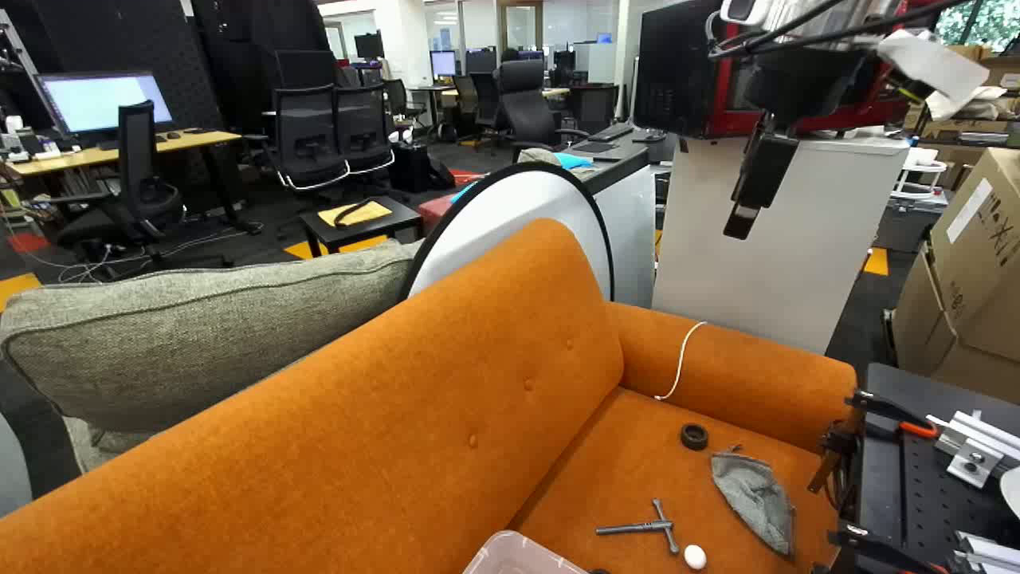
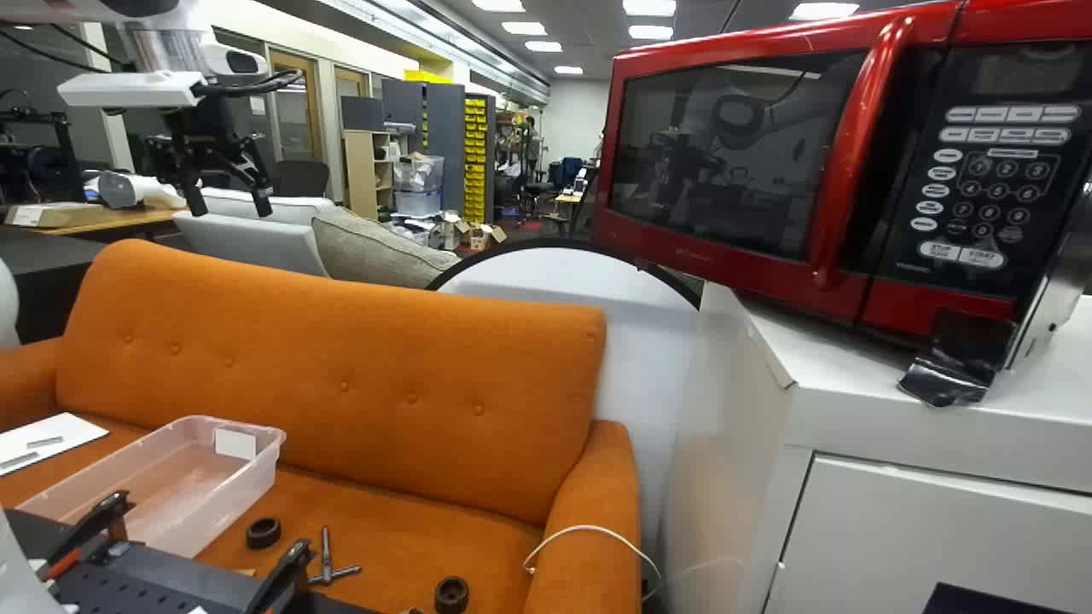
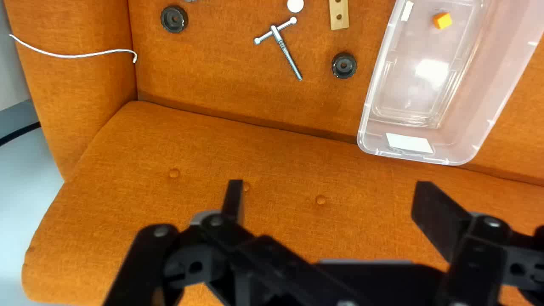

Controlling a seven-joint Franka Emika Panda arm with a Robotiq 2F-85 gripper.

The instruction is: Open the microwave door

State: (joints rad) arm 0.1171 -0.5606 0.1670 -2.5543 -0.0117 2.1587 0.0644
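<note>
The red microwave stands on a white cabinet, its front facing the camera in an exterior view. Its door, red-framed with a dark glass window, is shut. A curved red handle runs along the door edge by the keypad. In an exterior view the black side of the microwave shows, its front partly hidden behind the arm. My gripper is open and empty, fingers pointing down, well apart from the microwave. It also shows in an exterior view and in the wrist view, where the microwave is out of view.
An orange sofa lies below the gripper. On it are a clear plastic bin, a metal T-shaped tool, black rings and a white cord. The white cabinet stands beside the sofa arm. A white round panel leans behind the sofa.
</note>
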